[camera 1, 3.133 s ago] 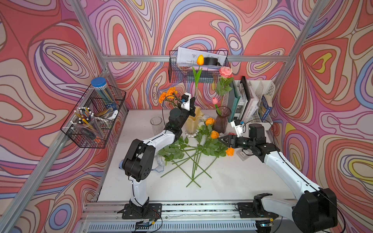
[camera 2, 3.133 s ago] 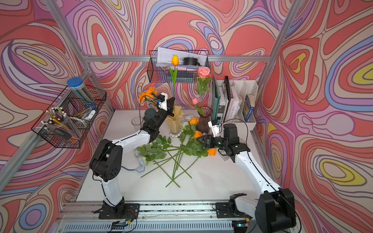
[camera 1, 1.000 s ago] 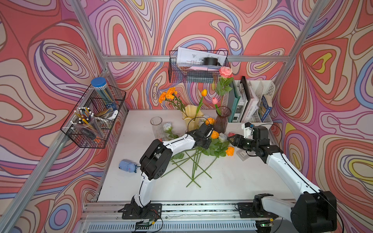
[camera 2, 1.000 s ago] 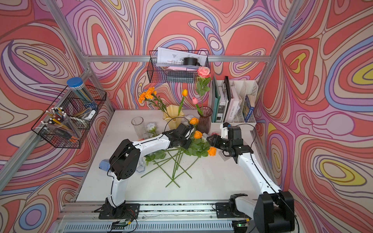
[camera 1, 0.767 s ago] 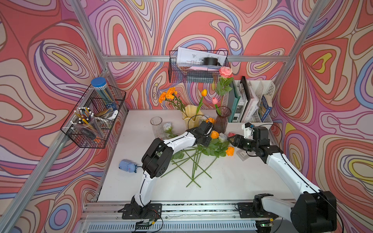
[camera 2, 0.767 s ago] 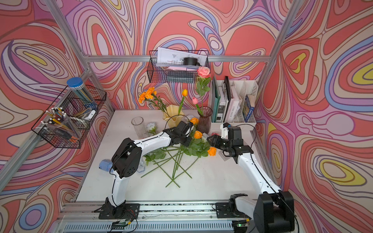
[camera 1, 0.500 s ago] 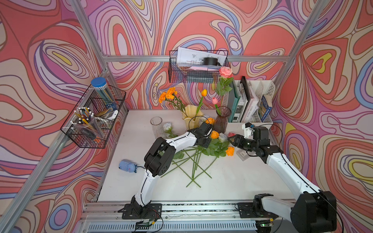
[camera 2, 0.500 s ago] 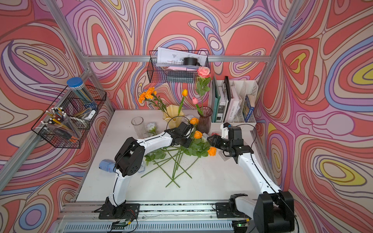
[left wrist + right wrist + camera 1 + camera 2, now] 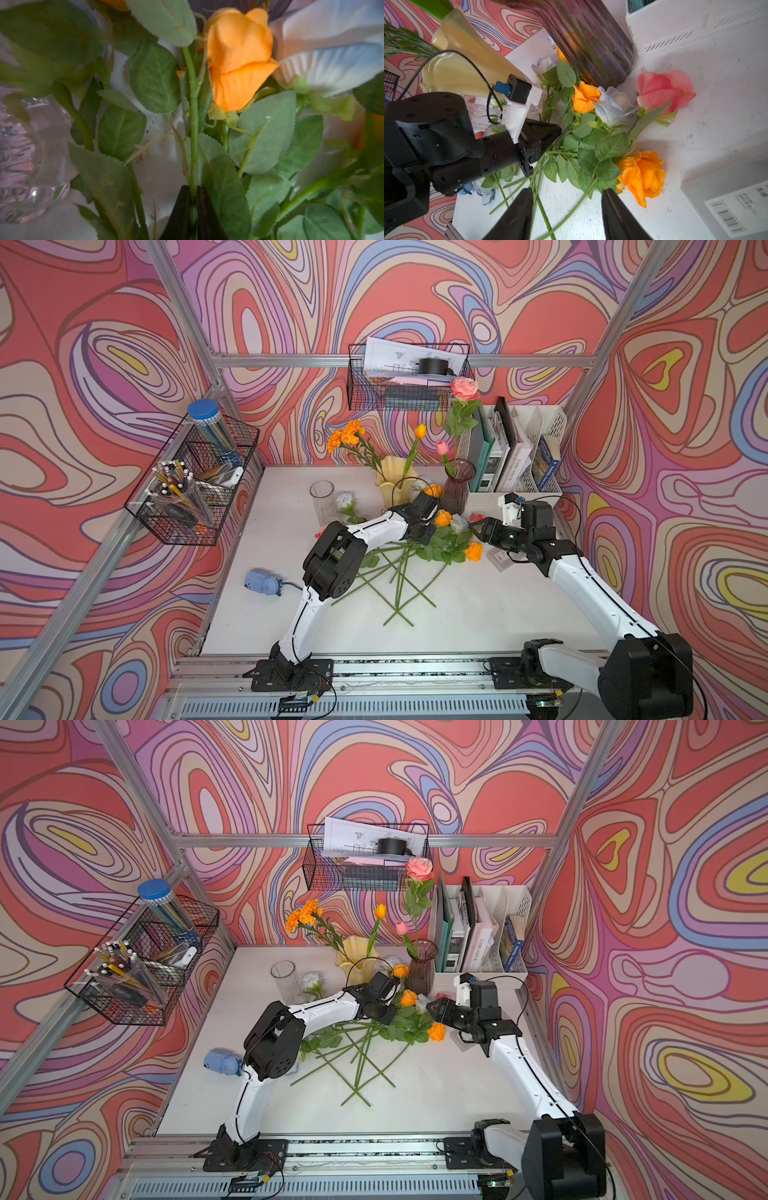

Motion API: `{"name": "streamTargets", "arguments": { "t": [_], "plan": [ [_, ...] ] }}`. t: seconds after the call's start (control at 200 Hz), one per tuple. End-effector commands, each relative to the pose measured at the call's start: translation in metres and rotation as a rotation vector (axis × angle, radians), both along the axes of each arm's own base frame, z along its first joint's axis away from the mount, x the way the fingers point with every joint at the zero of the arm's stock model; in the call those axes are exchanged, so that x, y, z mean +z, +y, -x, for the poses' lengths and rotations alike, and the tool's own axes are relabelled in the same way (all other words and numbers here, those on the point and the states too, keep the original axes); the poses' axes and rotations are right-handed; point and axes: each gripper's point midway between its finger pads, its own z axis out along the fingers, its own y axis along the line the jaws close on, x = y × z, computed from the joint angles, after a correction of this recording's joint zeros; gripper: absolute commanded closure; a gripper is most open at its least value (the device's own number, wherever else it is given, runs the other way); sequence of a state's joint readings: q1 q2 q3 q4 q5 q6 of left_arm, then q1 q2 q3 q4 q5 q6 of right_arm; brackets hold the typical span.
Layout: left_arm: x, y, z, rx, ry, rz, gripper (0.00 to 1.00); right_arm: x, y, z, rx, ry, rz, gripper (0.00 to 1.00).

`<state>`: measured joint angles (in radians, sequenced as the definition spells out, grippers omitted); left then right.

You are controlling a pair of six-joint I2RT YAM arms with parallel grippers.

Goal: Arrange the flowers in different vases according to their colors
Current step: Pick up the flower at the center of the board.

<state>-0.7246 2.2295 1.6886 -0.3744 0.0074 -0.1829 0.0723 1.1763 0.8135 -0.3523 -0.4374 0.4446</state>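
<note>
The left tool [image 9: 193, 200] is pinched tight on a thin green stem [image 9: 193, 124]. It is down low in the heap of fake flowers with long green stems [image 9: 444, 537], which lies in the middle of the white bench [image 9: 478, 614]. A soft orange rose [image 9: 239, 58] sits just beside that stem. The right tool [image 9: 568, 209] hangs over the heap with its jaws apart, and it grips nothing. Behind the heap stand three vases: a wavy yellow vase [image 9: 386, 479] with orange blooms, a dark purple ribbed glass vase [image 9: 455, 493] with pink ones, and a clear glass tube vase [image 9: 322, 502].
</note>
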Motion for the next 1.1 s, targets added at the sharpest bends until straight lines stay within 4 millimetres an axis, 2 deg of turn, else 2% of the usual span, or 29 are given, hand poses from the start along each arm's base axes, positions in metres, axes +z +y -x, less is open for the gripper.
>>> {"name": "streamTargets", "arguments": {
  "t": [0.0,0.095,0.175,0.295,0.496,0.586,0.781,0.906,0.996,1.097],
  "plan": [
    [0.006,0.003,-0.004,0.002,-0.019,0.004,0.97,0.000,-0.004,0.002,-0.003,-0.015,0.012,0.46],
    [0.022,0.004,-0.004,-0.004,-0.050,0.012,1.00,0.000,-0.004,0.002,-0.007,-0.014,0.014,0.46],
    [0.044,0.006,-0.001,-0.005,-0.079,0.036,1.00,0.001,-0.005,0.002,-0.008,-0.018,0.014,0.46],
    [0.072,0.018,0.009,0.007,-0.106,0.041,1.00,0.001,-0.005,0.003,-0.006,-0.019,0.018,0.46],
    [0.097,0.050,0.034,0.062,-0.106,0.018,1.00,0.001,-0.003,0.002,0.001,-0.020,0.009,0.46],
    [0.102,0.064,0.049,0.084,-0.092,0.004,1.00,0.000,-0.002,0.001,0.004,-0.018,0.002,0.46],
    [0.111,0.095,0.100,0.102,-0.081,-0.059,1.00,-0.001,-0.001,0.003,0.011,-0.012,-0.005,0.46],
    [0.131,0.119,0.142,0.115,-0.055,0.001,1.00,-0.003,-0.001,0.004,0.015,-0.005,0.000,0.46],
    [0.163,0.122,0.176,0.035,-0.096,0.118,1.00,-0.002,-0.001,0.003,0.013,-0.005,0.004,0.46],
    [0.224,0.117,0.213,-0.120,-0.200,0.372,1.00,-0.004,-0.001,0.002,0.014,0.000,0.005,0.46]
  ]
}}
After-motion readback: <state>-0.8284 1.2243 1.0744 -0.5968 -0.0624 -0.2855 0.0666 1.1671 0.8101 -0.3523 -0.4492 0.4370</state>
